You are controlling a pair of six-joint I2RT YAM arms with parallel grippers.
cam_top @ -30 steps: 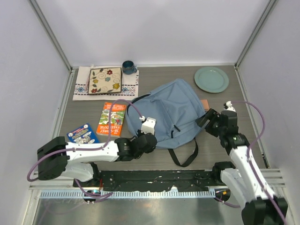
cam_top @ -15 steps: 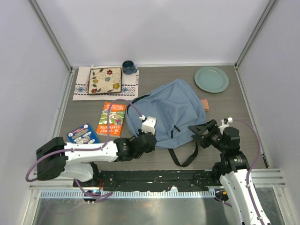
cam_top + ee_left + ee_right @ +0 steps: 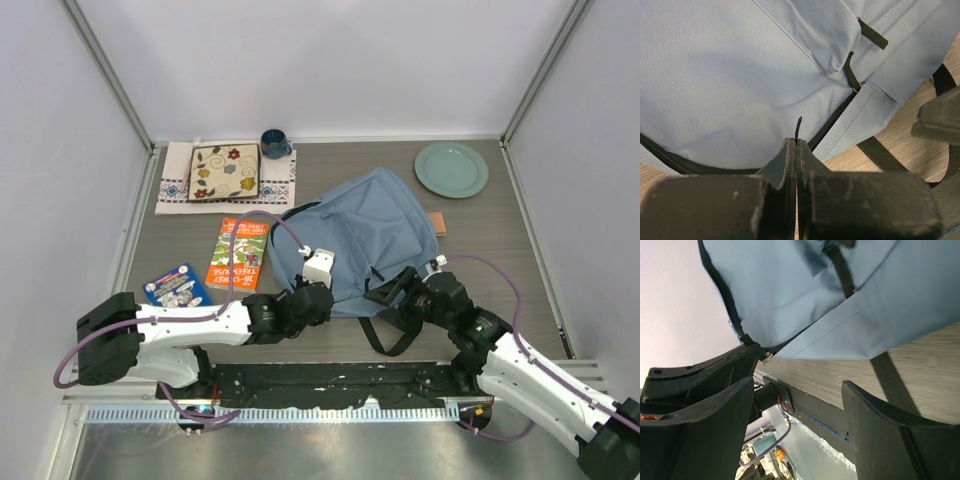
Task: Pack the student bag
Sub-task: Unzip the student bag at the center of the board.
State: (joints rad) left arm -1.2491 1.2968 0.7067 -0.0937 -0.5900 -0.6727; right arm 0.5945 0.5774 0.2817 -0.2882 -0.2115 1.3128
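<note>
The left gripper (image 3: 797, 146) is fully closed. A thin dark zipper tab (image 3: 798, 125) stands out from between its tips, so it seems to pinch this tab. The tab belongs to the large, soft dusty-blue fabric backpack (image 3: 370, 225), which lies flat in the middle of the grey wood-grain table (image 3: 480, 230). The long axis of the backpack goes from near-left to far-right in the top view, and the dark zipper line (image 3: 832, 120) runs toward its near edge.

The right gripper (image 3: 797, 387) stands wide open and holds nothing. It is just at the near-right edge of the backpack, above the black webbing strap (image 3: 888, 377), with the left gripper close on its left. The fabric edge lies straight ahead of the open fingers. I judge that the coming move is to close on this edge beside the zipper, so that the left one can pull.

Compared with one second ago, the right arm has swung inward from the right side of the backpack. The left arm and the backpack have not moved.
</note>
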